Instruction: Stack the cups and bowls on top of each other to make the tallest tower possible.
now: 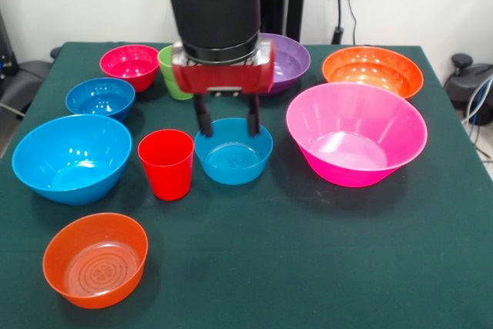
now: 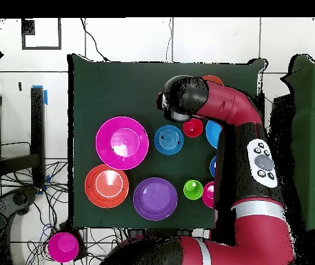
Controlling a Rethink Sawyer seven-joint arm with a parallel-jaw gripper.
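My gripper (image 1: pixel 228 122) is open and empty. Its two black fingers hang just over the far rim of a small blue bowl (image 1: pixel 233 152) at the table's middle, but only in the front view. The red cup (image 1: pixel 166 163) stands upright right beside that bowl. The green cup (image 1: pixel 169 75) is partly hidden behind the gripper. The hot-pink bowl (image 1: pixel 356 142), large light-blue bowl (image 1: pixel 72 158), purple bowl (image 1: pixel 289 62), two orange bowls (image 1: pixel 95 260) (image 1: pixel 373 72), another small blue bowl (image 1: pixel 100 98) and the magenta bowl (image 1: pixel 129 65) each stand alone. No pile shows.
The bowls ring the green cloth table (image 1: pixel 293 267). In the overhead view the arm (image 2: pixel 246 138) covers part of the bowls on the right side. A pink bowl (image 2: pixel 63 246) lies off the table among cables on the floor.
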